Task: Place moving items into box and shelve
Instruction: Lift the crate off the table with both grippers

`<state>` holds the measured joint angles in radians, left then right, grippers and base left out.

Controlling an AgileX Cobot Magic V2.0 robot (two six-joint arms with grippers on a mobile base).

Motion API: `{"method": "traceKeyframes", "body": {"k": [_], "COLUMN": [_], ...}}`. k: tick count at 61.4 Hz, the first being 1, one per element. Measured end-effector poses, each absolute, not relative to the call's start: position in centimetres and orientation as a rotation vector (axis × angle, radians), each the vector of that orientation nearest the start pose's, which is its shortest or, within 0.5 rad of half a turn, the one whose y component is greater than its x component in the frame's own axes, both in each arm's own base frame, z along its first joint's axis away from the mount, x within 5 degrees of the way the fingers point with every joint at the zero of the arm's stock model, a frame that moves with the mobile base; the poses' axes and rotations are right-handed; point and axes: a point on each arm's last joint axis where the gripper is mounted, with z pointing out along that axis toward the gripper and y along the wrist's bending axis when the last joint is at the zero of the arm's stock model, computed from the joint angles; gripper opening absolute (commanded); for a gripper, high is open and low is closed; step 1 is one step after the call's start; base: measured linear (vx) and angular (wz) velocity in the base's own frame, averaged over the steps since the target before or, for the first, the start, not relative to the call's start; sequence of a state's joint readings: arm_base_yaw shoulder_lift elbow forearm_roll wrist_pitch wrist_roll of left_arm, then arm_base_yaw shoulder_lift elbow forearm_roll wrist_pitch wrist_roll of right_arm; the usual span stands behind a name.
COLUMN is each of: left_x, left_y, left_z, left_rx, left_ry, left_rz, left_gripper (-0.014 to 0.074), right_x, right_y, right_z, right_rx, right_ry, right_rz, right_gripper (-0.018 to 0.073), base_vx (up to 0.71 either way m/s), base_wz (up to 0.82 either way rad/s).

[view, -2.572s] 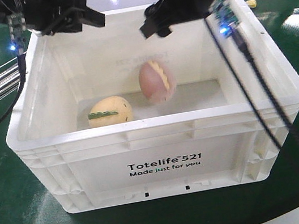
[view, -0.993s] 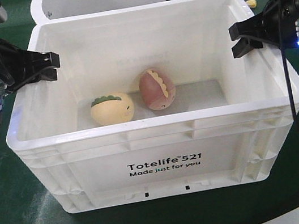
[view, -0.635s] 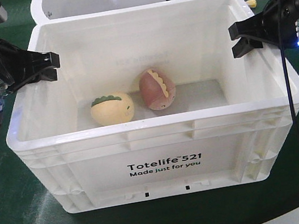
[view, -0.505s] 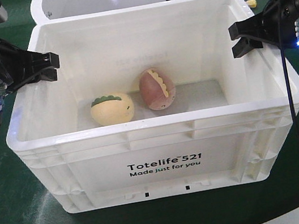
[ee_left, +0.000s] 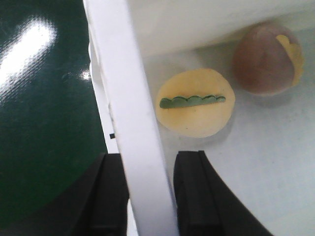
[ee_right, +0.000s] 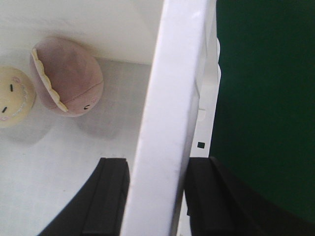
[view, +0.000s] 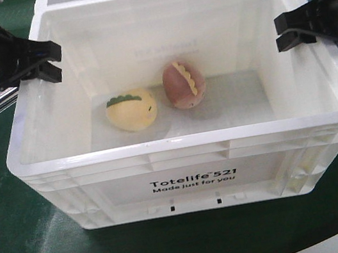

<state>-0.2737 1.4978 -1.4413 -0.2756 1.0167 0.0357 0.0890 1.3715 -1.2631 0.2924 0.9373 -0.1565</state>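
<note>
Since half a second ago the box (view: 178,143) has come nearer the front camera and fills more of the view, and both arms have moved with it. The left gripper (view: 49,63) sits on the box's left wall with its jaws narrowed on the rim, one black finger (ee_left: 110,196) outside and the other (ee_left: 194,196) inside, both pressed against the white plastic. The right gripper (view: 284,30) does the same on the opposite wall, with one finger (ee_right: 106,201) inside and one (ee_right: 211,201) outside, clamping the rim between them. Both toys lie on the floor of the box, towards its back. The cream toy (view: 131,111), with a green scalloped strip across its top, is on the left. The pink toy (view: 183,84), with a yellow scalloped strip, is just beside it on the right, a little further back and propped more upright. From the front they look to be touching or very nearly so; I can't say which. The box stands over the dark green surface (view: 14,211), its printed side facing the front camera. Whether its base has left that surface I cannot tell.
</note>
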Motion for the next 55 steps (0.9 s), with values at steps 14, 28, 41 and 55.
{"method": "traceKeyframes", "body": {"k": [14,28,41,55], "left_x": [29.6,28.4,27.4,26.4], "left_y": [-10.8,-10.7,-10.3,-10.0], "left_z": [38.3,40.1,41.5,42.5], "left_rx": [0.322,0.33,0.33,0.333], "left_ry": [2.543,2.471,2.409,2.374], "left_rz": [-0.484,-0.519,-0.515,-0.514], "left_gripper": [-0.0008,-0.0008,-0.0006,-0.0006], "right_x": [26.3,24.8,24.7,24.7], "right_y": [4.3,4.0,4.1,4.2], "right_z": [37.7,39.1,39.2,39.2], "right_rx": [-0.181,-0.181,-0.181,-0.184], "right_ry": [2.395,2.345,2.345,2.343], "right_rz": [0.317,0.302,0.319,0.33], "right_gripper": [-0.0006,-0.0006,-0.0006,-0.0006], "base_vx": [0.0,0.0,0.0,0.0], "base_wz": [0.0,0.0,0.0,0.0]}}
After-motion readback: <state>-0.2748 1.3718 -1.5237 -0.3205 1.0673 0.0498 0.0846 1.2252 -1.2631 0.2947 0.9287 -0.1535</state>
